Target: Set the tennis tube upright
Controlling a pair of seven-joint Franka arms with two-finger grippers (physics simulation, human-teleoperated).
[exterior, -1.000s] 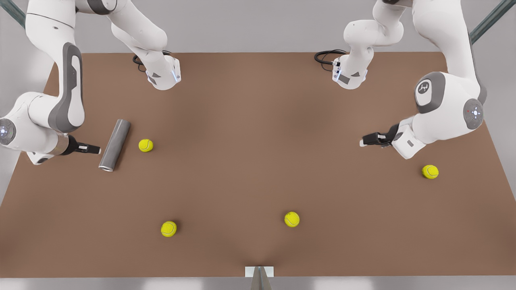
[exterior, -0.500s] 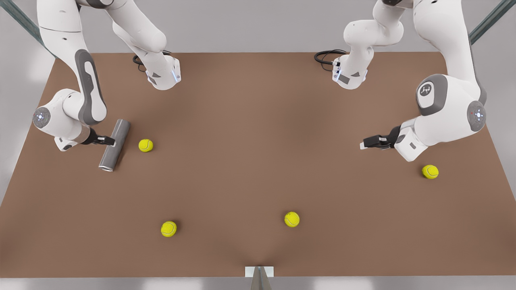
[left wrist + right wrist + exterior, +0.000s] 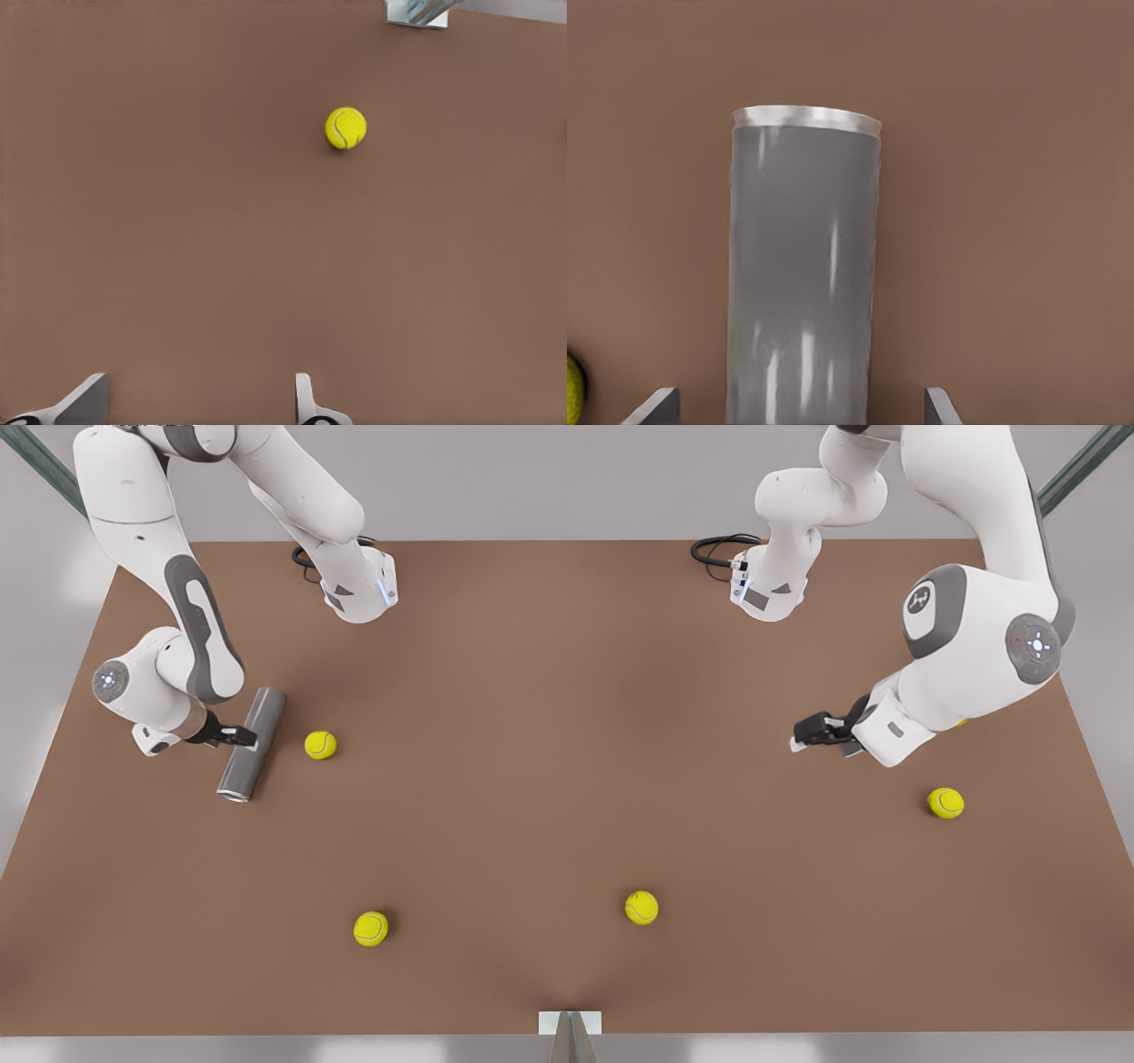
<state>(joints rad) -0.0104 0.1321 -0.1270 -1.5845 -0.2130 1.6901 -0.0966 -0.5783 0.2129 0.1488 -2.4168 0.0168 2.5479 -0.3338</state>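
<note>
Right gripper (image 3: 249,737) reached tennis tube (image 3: 252,744); brown table (image 3: 567,779).

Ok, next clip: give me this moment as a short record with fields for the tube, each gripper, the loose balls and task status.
tube: the tennis tube lies flat on the table, at the front view's left
right gripper: the right gripper is at the tube's middle, fingers open on either side of it, not closed
left gripper: the left gripper waits open above bare table at the front view's right
balls: five tennis balls; one lies beside the tube but apart from it
status: tube not yet upright
</note>
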